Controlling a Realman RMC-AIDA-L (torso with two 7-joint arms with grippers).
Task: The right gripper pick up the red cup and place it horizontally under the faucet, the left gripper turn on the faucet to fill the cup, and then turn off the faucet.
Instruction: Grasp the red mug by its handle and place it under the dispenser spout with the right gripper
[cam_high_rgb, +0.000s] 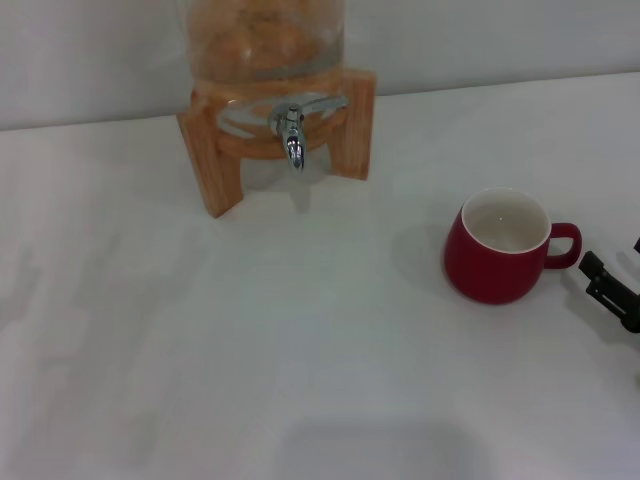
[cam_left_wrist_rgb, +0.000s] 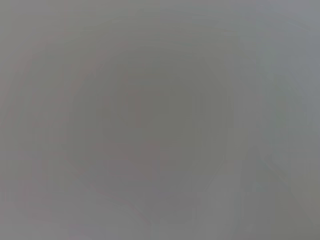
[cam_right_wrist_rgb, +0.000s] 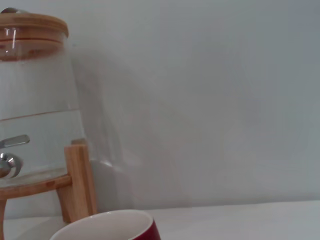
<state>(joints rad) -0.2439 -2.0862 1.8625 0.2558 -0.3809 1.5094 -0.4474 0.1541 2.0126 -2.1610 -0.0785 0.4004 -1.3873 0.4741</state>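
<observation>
One red cup (cam_high_rgb: 497, 247) upright, handle toward right gripper (cam_high_rgb: 612, 287) just beside it; fingers open, cropped at edge.

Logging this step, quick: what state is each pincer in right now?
Left pincer: not in view.
Right pincer: at the table's right edge beside the red cup's handle, holding nothing; open.

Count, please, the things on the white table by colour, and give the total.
Red: 1, the red cup.
Wood and glass with chrome: 1, the dispenser on its wooden stand, with the faucet.
Black: 1, the right gripper, at the table's right edge beside the cup's handle.
Total: 3.
</observation>
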